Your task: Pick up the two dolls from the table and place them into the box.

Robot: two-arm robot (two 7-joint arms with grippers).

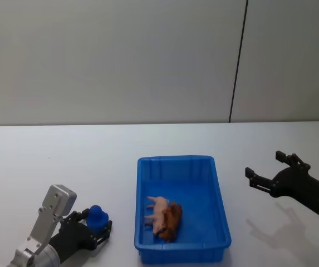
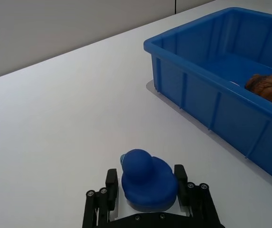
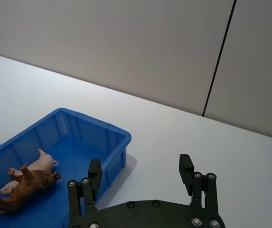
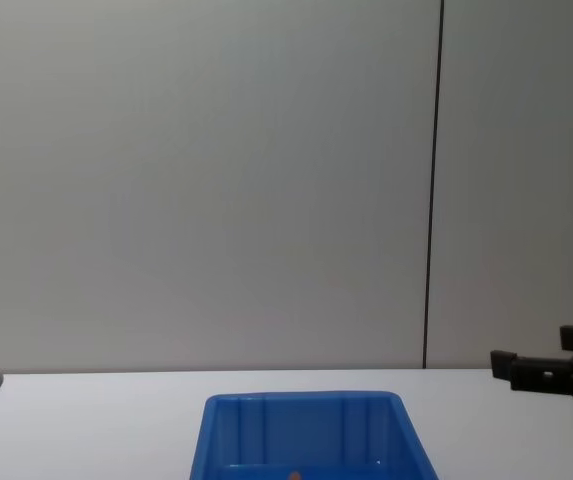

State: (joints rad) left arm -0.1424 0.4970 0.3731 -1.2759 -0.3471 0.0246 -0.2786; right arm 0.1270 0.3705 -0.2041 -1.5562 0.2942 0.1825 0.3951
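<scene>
Blue doll (image 2: 147, 179) between left gripper (image 2: 147, 202) fingers.

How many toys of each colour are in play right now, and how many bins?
Pink pig doll, in the box: 1
Reddish-brown animal doll, in the box beside the pig: 1
Blue doll, on the table between the left end effector's fingers: 1
Blue box: 1
Total: 3 dolls and 1 box, 4 things.

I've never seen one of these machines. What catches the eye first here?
The bright blue box in the middle of the white table, with a pink pig doll and a brown animal doll lying inside. Left of it, the left end effector straddles a blue doll; the right end effector hovers open on the box's other side.
</scene>
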